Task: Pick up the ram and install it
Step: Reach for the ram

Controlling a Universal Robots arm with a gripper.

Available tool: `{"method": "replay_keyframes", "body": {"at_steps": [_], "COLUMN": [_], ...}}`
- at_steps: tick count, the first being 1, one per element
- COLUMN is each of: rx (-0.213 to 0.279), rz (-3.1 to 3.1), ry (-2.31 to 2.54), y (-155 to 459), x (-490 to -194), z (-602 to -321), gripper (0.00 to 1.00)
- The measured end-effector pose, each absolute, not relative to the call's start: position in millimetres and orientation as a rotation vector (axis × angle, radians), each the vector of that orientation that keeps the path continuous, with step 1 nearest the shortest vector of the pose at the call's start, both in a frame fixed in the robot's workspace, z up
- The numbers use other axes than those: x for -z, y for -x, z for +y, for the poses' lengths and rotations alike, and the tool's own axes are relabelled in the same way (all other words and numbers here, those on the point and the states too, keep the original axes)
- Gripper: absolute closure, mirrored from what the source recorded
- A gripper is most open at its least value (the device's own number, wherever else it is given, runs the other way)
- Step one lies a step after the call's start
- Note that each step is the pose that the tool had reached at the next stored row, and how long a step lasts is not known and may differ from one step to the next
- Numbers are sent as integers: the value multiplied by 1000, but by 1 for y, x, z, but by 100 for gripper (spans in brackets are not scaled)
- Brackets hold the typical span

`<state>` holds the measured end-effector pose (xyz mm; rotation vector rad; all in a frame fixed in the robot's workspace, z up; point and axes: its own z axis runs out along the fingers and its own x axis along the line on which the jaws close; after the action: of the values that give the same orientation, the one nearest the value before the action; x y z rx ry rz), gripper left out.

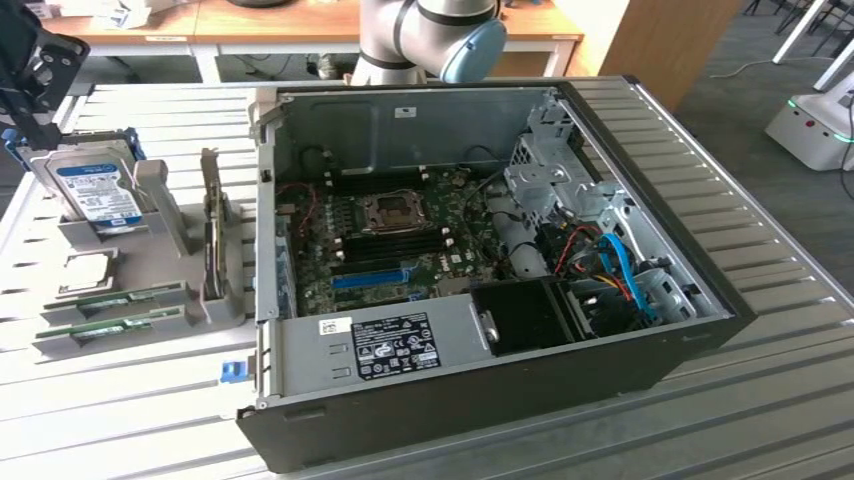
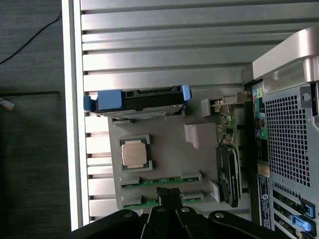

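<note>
hovering over the ram, end effector closed.

Robotics lab bench being used for computer assembly

A robot arm is standing behind an open computer case that is lying on its side on a ribbed metal table; beside it a grey holder is presenting a hard drive, a processor and ram sticks, while wooden desks and a white machine are sitting on grey carpet behind
</note>
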<state>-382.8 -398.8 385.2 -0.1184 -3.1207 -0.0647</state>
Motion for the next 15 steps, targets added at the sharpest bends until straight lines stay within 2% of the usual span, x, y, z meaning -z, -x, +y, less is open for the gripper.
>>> {"method": "replay_keyframes", "body": {"at_steps": [15], "rx": [65], "rz": [-3121], "ry": [118], "y": [383], "x": [-385], "z": [-409], "gripper": [89]}}
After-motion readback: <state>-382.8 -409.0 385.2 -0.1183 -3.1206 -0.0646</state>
